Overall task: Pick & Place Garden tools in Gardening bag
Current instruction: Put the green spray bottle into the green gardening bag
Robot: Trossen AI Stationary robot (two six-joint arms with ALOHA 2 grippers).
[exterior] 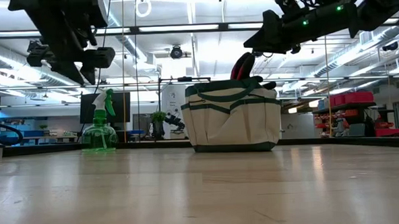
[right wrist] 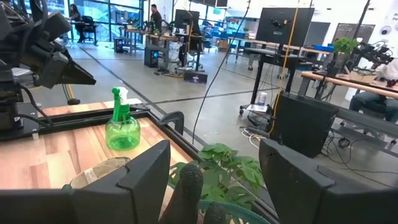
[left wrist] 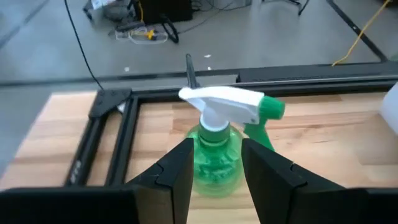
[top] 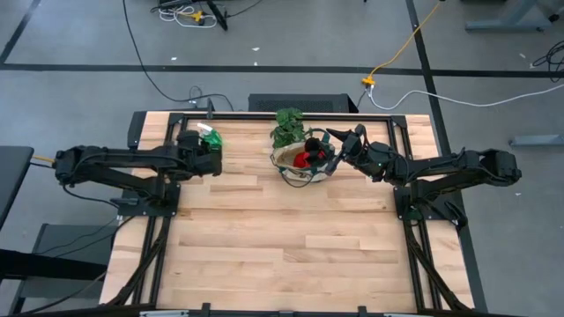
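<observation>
My left end effector [left wrist: 214, 171] hangs above the pale wooden surface [top: 282, 238] with its two dark fingers partly open, released and holding nothing. The translucent green spray bottle with the white trigger head [left wrist: 219, 146] stands upright on the surface just ahead of those fingers, its neck lined up with the gap between them; whether the fingertips touch it I cannot tell. From table height the bottle [exterior: 100, 130] sits below and just beside the left arm. My right end effector [right wrist: 214, 180] hovers above the small cream canvas tote with dark green trim [exterior: 232, 116], fingers wide apart and empty. Directly under it, inside the tote's mouth, I see something red and black [top: 308, 157] poking up, which looks like the gloves, together with dark handles I cannot make out. Just past the right end effector, touching or very near the tote's far rim, sits a leafy green plant [top: 288, 126]. The spray bottle [right wrist: 122, 124] stands well away from that end effector, across the surface.
</observation>
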